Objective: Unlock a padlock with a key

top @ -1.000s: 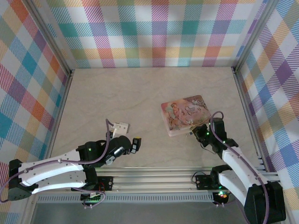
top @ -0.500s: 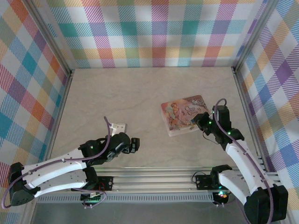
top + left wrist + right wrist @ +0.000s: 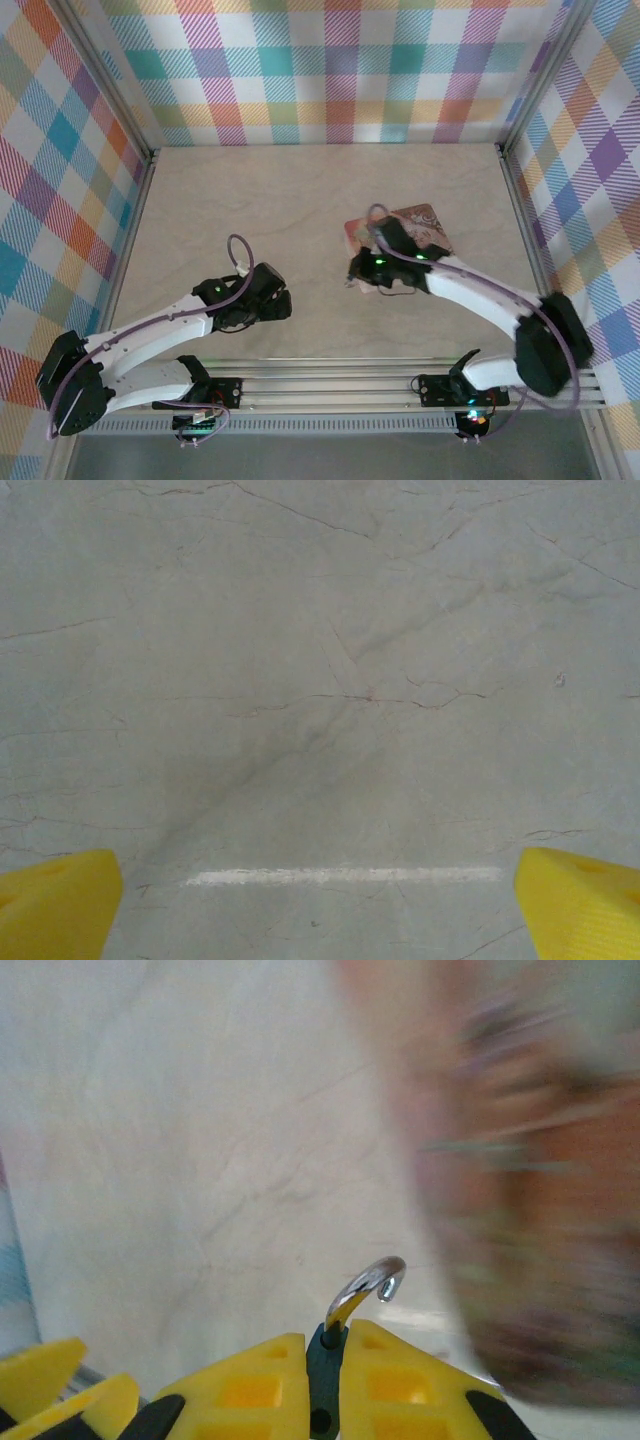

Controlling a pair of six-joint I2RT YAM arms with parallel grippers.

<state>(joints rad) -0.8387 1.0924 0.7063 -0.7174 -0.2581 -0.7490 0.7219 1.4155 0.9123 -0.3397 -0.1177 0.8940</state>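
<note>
My right gripper (image 3: pixel 322 1385) is shut on the padlock (image 3: pixel 324 1358). Its teal body is pinched between the yellow fingers (image 3: pixel 250 1385). The silver shackle (image 3: pixel 366 1284) curves up and right out of the body, and its free end hangs in the air. In the top view the right gripper (image 3: pixel 358 272) is at the near left corner of the pink box (image 3: pixel 425 222). My left gripper (image 3: pixel 318 905) is open, its yellow fingertips (image 3: pixel 60 895) far apart over bare table. From above, the left gripper (image 3: pixel 278 303) is left of centre. The key is partly hidden by the left arm.
The pink illustrated box passes as a blur on the right of the right wrist view (image 3: pixel 545 1190). A short white line (image 3: pixel 340 876) marks the table between the left fingers. Plaid walls (image 3: pixel 320 70) enclose the table on three sides. A metal rail (image 3: pixel 340 375) runs along the near edge.
My right arm has swung left across the pink box to its near left corner, with the gripper still shut. My left arm has come down nearer the table.
</note>
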